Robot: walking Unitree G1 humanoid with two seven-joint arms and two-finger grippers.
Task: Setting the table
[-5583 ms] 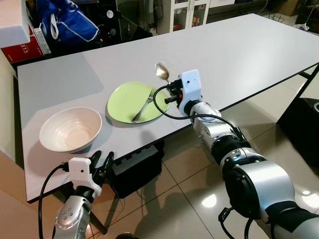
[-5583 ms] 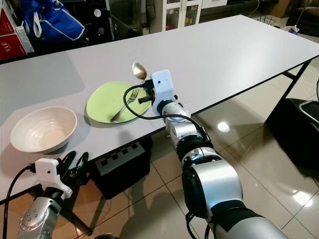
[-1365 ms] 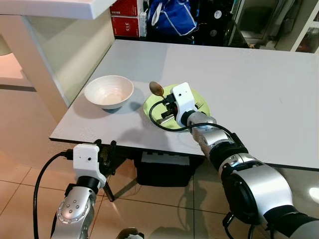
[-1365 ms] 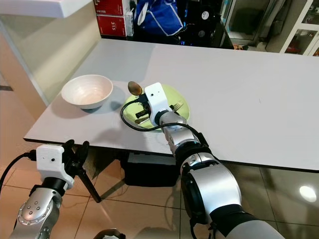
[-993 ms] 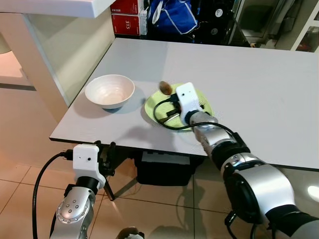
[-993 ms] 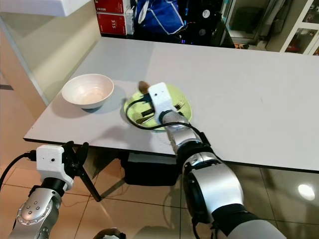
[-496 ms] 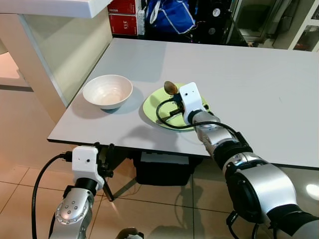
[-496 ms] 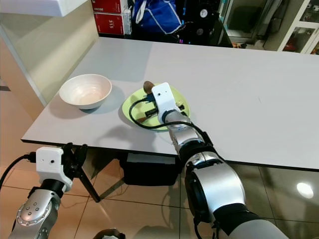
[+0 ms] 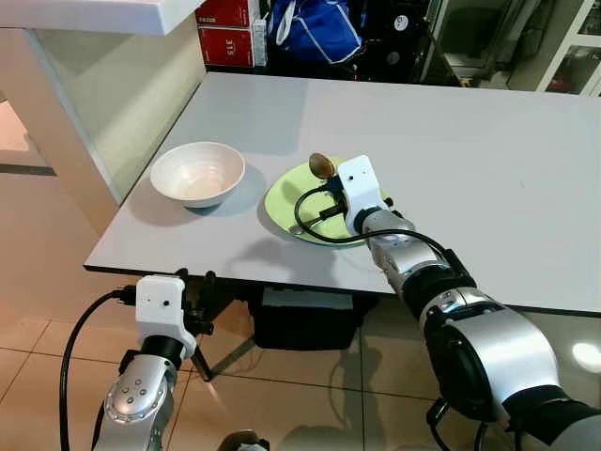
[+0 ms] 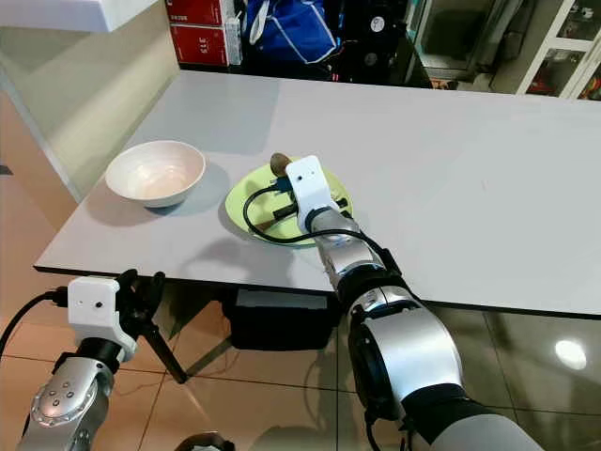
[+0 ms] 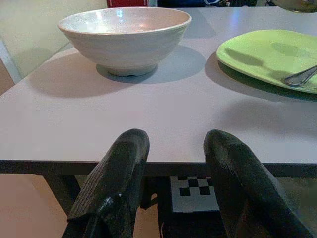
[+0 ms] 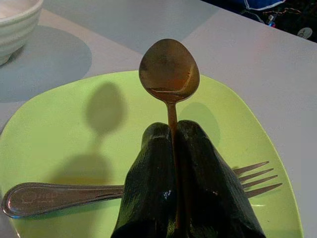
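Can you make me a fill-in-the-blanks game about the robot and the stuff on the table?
1. The right gripper has its jaws shut on a ____.
2. The fork lies on the green ____.
3. The white bowl sits on the ____, beside the plate.
4. The left gripper waits with jaws ____.

Missing words: spoon; plate; table; open

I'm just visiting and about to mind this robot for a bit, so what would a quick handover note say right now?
Right gripper: shut on the spoon, held above the green plate, bowl end up.
Left gripper: open, idle, low in front of the table edge.
On the table: white bowl to the robot's left of the plate; fork lying on the plate.
Done: bowl, plate and fork are out.
Left: put the spoon down, probably on the plate with the fork.
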